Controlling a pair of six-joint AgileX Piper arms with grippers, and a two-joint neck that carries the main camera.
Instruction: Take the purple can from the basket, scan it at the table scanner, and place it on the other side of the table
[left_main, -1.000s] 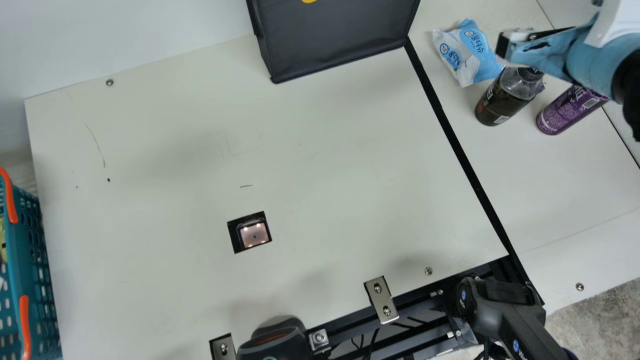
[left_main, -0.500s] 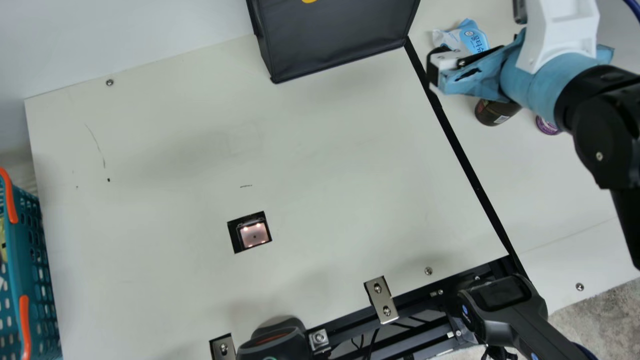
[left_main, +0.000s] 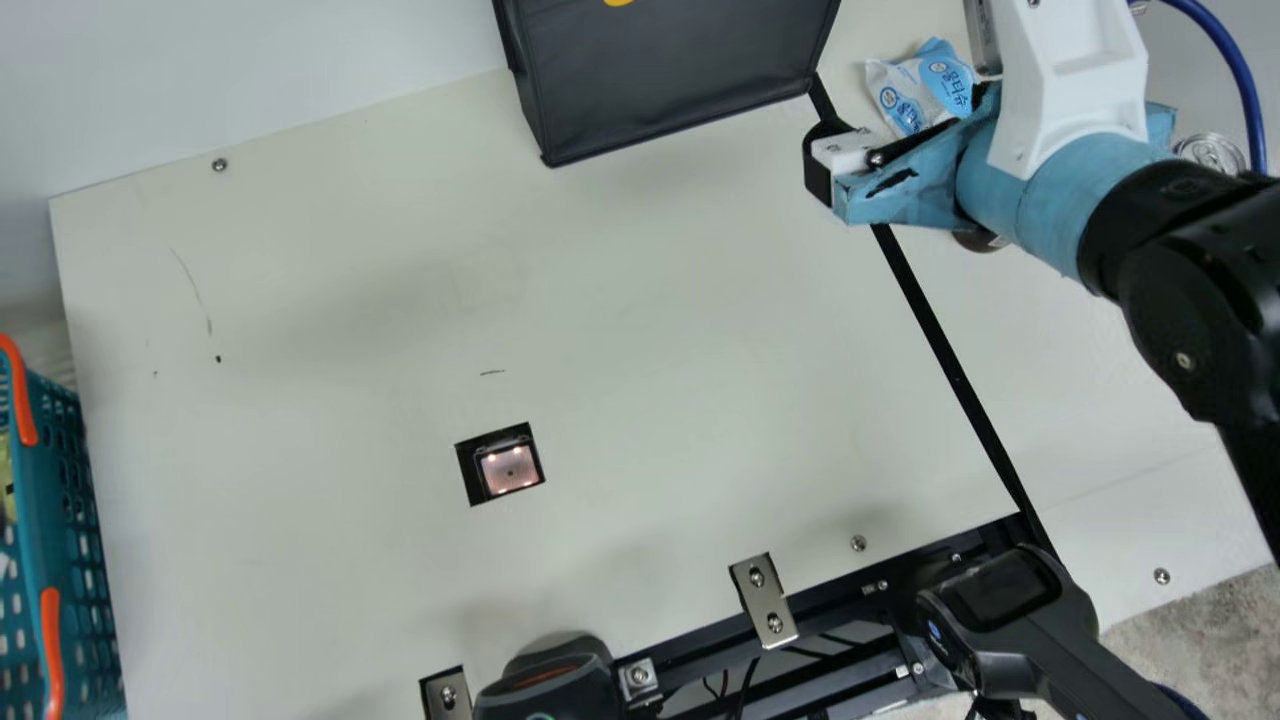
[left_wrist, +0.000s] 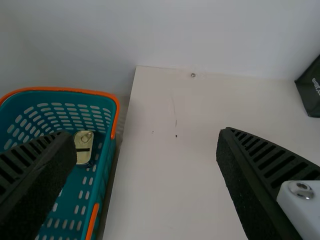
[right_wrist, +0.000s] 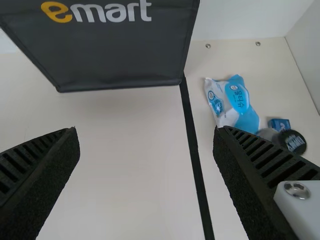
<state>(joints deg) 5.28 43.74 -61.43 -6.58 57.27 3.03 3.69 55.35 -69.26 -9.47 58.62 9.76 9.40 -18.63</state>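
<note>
Purple metal can, its silver lid peeking past the right arm, is to the right of the long black strip. Right over that strip, the right gripper has its 2 black ribbed fingers spread wide, gripping nothing. Well left of the strip, the left gripper gapes just as wide and holds nothing, near the teal plastic basket with orange handles. Also left of it sits the glowing square table scanner.

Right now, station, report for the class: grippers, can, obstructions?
Left gripper open, empty; right gripper open, empty. Can's silver top across the black strip, body hidden behind right arm. Table scanner uncovered.
</note>
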